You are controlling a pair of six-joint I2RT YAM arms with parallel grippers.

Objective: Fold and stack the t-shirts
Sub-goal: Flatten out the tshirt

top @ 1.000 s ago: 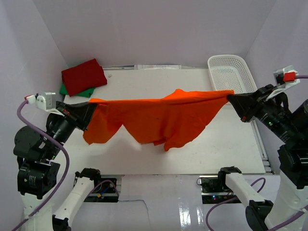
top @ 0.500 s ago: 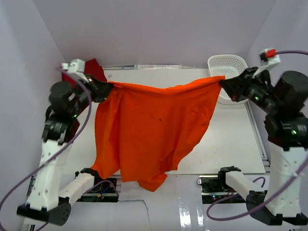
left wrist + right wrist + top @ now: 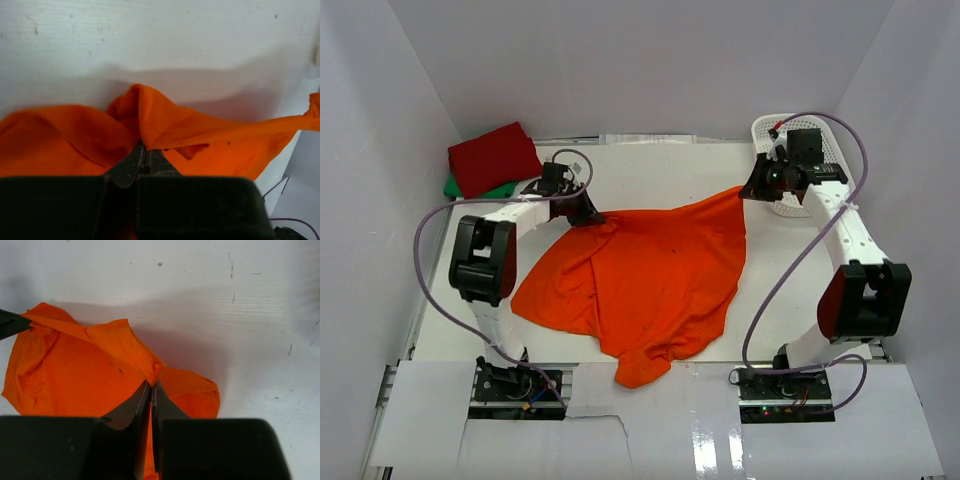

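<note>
Orange t-shirt [image 3: 650,275] spread wrinkled on counter [image 3: 800,300], centre; near tip past counter's front edge. Left fingers [image 3: 131,165] clenched on shirt's far-left corner, low at counter. Right fingers [image 3: 141,402] clenched on far-right corner, just beside white mesh basket [image 3: 810,128]. Far edge of cloth stretched btwn both grips. Red t-shirt [image 3: 493,158] folded at far-left corner of counter, lying atop green t-shirt [image 3: 468,188]; only edge of green showing. Both near left fingers, apart from orange cloth.
</note>
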